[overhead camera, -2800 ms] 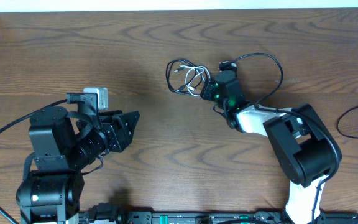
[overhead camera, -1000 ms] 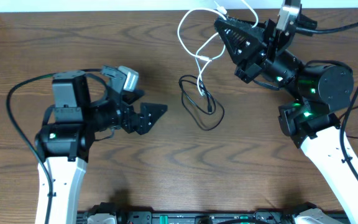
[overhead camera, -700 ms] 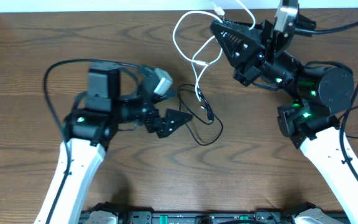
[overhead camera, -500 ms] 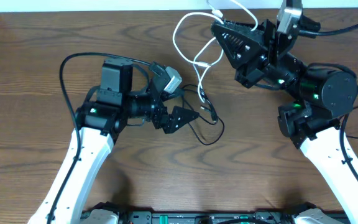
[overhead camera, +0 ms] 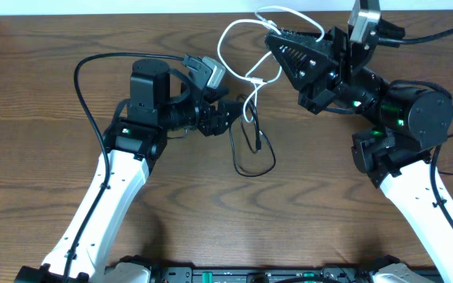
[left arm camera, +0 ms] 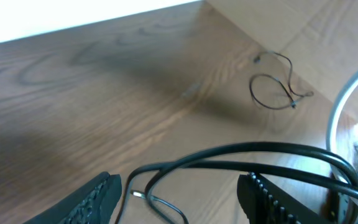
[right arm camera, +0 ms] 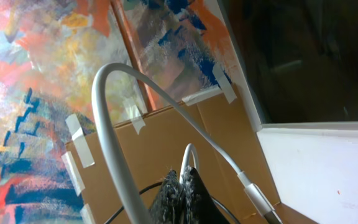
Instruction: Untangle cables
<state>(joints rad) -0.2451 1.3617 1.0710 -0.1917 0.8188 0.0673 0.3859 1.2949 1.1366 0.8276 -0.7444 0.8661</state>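
We count two cables: one white cable (overhead camera: 238,35) and one black cable (overhead camera: 254,153). We count two arms, one left arm (overhead camera: 108,196) and one right arm (overhead camera: 415,189), and two grippers, one per arm: the left gripper (overhead camera: 233,116) and the right gripper (overhead camera: 274,41). In the left wrist view we count two fingers (left arm camera: 95,199) on that gripper. We count one worktop (overhead camera: 53,79). In that same view we count one further thin dark loop (left arm camera: 272,90); we cannot tell whether it belongs to a cable already counted. One thick black wire (overhead camera: 85,71) arches off the left arm.
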